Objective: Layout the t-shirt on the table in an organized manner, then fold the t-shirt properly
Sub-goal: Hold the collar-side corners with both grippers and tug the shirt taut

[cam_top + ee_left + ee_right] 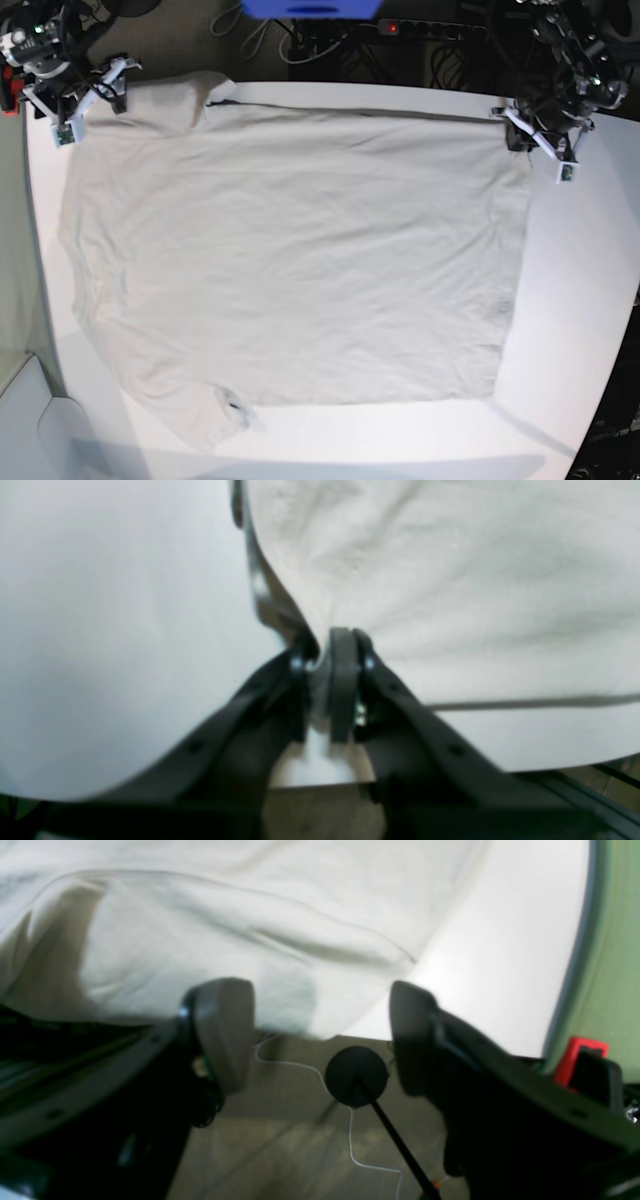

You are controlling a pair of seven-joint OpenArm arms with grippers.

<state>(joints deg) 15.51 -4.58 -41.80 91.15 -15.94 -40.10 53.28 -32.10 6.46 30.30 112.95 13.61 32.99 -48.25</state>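
The light grey-beige t-shirt [300, 250] lies spread flat over most of the white table [590, 300], its straight hem toward the right side. In the left wrist view my left gripper [330, 641] is shut on a far corner of the t-shirt [450, 580]; the base view shows that gripper [520, 128] at the shirt's far right corner. My right gripper [320, 1032] stands open, fingers [225, 1030] wide apart on either side of the shirt's edge [225, 915] at the table's far edge. In the base view it [110, 90] is at the far left corner, by a sleeve.
Behind the table are cables, a power strip [430, 28] and a blue object [310, 8]. Below the right gripper I see the floor, a black round foot [356, 1076] and a thin white cord. A green wall [610, 940] borders the table [500, 965].
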